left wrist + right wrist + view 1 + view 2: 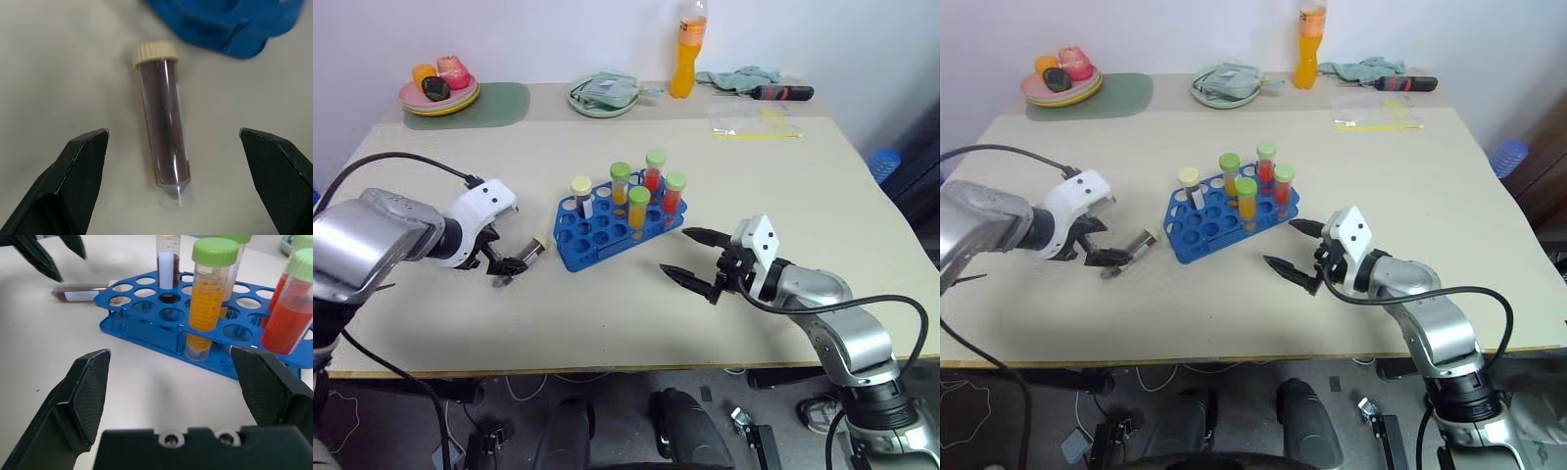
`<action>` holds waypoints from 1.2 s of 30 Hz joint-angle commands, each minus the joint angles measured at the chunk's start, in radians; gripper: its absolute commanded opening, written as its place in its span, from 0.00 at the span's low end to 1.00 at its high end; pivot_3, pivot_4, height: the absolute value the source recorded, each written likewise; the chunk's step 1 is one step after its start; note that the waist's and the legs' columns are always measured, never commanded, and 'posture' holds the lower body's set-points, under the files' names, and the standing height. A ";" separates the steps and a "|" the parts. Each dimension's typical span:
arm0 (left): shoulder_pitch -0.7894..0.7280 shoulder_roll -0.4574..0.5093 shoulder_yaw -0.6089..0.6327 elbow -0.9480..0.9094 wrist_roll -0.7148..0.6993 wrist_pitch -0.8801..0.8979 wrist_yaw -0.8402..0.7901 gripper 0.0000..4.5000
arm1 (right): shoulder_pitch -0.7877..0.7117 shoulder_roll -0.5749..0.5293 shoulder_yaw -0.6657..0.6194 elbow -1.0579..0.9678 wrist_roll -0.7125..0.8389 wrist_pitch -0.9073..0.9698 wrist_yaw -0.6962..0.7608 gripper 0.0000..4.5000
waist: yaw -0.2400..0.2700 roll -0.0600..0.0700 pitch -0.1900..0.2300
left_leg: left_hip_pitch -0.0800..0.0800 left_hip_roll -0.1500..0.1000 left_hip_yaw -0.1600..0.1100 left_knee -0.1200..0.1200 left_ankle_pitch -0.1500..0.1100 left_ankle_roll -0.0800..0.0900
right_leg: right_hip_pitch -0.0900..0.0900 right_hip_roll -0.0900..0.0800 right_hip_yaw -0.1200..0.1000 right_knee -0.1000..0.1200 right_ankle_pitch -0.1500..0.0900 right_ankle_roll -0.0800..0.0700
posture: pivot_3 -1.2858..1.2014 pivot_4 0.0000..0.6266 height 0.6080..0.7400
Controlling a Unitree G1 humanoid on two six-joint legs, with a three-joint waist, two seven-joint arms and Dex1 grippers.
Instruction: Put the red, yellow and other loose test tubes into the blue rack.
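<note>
With jaws spread wide, the left gripper [173, 161] straddles the cream-capped dark-brown plastic test tube [164, 132] lying beside the bright blue plastic rack [612, 220], evidently to grasp it, while the right gripper [697, 262] waits, released.

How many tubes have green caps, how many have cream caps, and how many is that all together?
Green caps, standing in the rack: 4
Cream caps: 2, one standing in the rack, one lying on the table
Total: 6 tubes
</note>
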 commanded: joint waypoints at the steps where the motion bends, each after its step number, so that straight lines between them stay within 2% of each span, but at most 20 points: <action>1: -0.109 -0.046 -0.126 0.113 0.085 -0.001 -0.067 0.98 | 0.026 0.002 -0.019 -0.045 0.000 -0.022 -0.010 0.96 | 0.001 0.000 0.000 | 0.000 0.000 0.000 0.000 0.000 0.000 | 0.000 0.000 0.000 0.000 0.000 0.000 | 0.52 0.24 1.00; 6: -0.154 -0.110 -0.234 0.202 0.176 -0.031 -0.100 0.98 | 0.072 0.007 -0.022 -0.083 -0.006 -0.022 -0.044 0.96 | -0.003 0.000 0.000 | 0.000 0.000 0.000 0.000 0.000 0.000 | -0.001 0.000 0.000 0.000 0.000 0.000 | 0.52 0.24 1.00; 7: -0.152 -0.125 -0.240 0.216 0.187 -0.024 -0.096 0.93 | 0.080 0.010 -0.023 -0.092 -0.006 -0.021 -0.052 0.96 | -0.004 0.000 0.000 | 0.000 0.000 0.000 0.000 0.000 0.000 | -0.001 0.000 0.000 0.001 0.000 0.000 | 0.52 0.24 1.00; 10: -0.139 -0.153 -0.243 0.243 0.215 -0.018 -0.089 0.68 | 0.097 0.014 -0.021 -0.111 -0.003 -0.016 -0.070 0.96 | -0.006 0.000 0.000 | 0.000 0.000 0.000 0.000 0.000 0.000 | -0.001 0.000 0.000 0.001 0.000 -0.001 | 0.52 0.24 1.00; 14: -0.111 -0.165 -0.220 0.251 0.235 -0.013 -0.074 0.20 | 0.103 0.014 -0.018 -0.120 -0.002 -0.013 -0.080 0.96 | -0.006 0.000 0.000 | 0.000 0.000 0.000 0.000 0.000 0.000 | -0.001 0.000 0.000 0.001 0.000 0.000 | 0.52 0.24 1.00; 15: -0.105 -0.156 -0.204 0.244 0.232 -0.017 -0.079 0.16 | 0.102 0.013 -0.017 -0.120 -0.001 -0.012 -0.080 0.96 | -0.006 0.000 0.000 | 0.000 0.000 0.000 0.000 0.000 0.000 | -0.001 0.000 0.000 0.002 0.000 0.000 | 0.52 0.24 1.00; 18: -0.092 -0.124 -0.115 0.245 0.229 -0.052 -0.075 0.16 | 0.096 0.008 -0.021 -0.120 0.002 -0.010 -0.080 0.96 | -0.013 0.000 0.000 | 0.000 0.000 -0.001 0.000 0.000 0.000 | -0.001 0.000 0.000 0.002 0.000 0.000 | 0.52 0.24 1.00; 22: -0.001 -0.186 0.281 0.225 0.208 -0.300 0.119 0.16 | 0.103 -0.001 -0.033 -0.122 0.006 -0.012 -0.076 0.96 | -0.019 0.000 0.000 | -0.001 0.000 -0.002 0.001 0.000 0.000 | -0.001 0.000 -0.001 0.002 -0.001 -0.001 | 0.52 0.24 1.00; 26: 0.113 -0.364 0.657 -0.002 0.102 -0.450 0.268 0.16 | 0.108 -0.001 -0.031 -0.125 0.010 -0.005 -0.073 0.96 | -0.017 -0.001 0.000 | -0.002 0.000 -0.002 0.001 0.000 0.000 | -0.002 -0.002 -0.001 0.002 0.000 -0.001 | 0.52 0.24 1.00; 28: 0.178 -0.482 0.762 -0.164 0.002 -0.468 0.303 0.16 | 0.103 -0.001 -0.026 -0.124 0.012 0.001 -0.068 0.96 | -0.016 0.000 -0.001 | -0.002 0.000 -0.001 0.001 0.000 0.000 | -0.001 -0.003 -0.001 0.001 0.000 0.000 | 0.52 0.24 1.00; 29: 0.209 -0.545 0.785 -0.242 -0.039 -0.470 0.332 0.16 | 0.098 -0.001 -0.023 -0.121 0.013 0.004 -0.065 0.96 | -0.014 0.000 -0.001 | -0.002 0.000 0.000 0.002 0.000 0.000 | -0.001 -0.003 -0.001 0.002 -0.001 0.000 | 0.52 0.24 1.00; 31: 0.297 -0.645 0.720 -0.390 -0.026 -0.532 0.384 0.16 | 0.080 0.000 -0.020 -0.109 0.013 0.009 -0.059 0.96 | -0.010 0.000 -0.001 | -0.002 0.000 0.000 0.003 0.000 0.000 | 0.000 -0.004 -0.001 0.002 0.000 0.000 | 0.52 0.24 1.00; 33: 0.399 -0.696 0.559 -0.479 0.073 -0.634 0.411 0.16 | 0.060 0.002 -0.017 -0.090 0.009 0.008 -0.051 0.96 | -0.008 0.000 -0.001 | -0.001 -0.001 -0.001 0.005 0.000 0.000 | 0.001 -0.003 0.000 0.003 0.000 0.000 | 0.52 0.24 1.00; 36: 0.509 -0.791 0.359 -0.463 0.215 -0.797 0.483 0.16 | 0.037 0.004 -0.007 -0.066 0.000 0.002 -0.040 0.96 | -0.002 0.000 -0.001 | 0.001 -0.001 -0.001 0.006 0.000 0.000 | 0.004 -0.003 0.000 0.003 0.000 0.000 | 0.52 0.24 1.00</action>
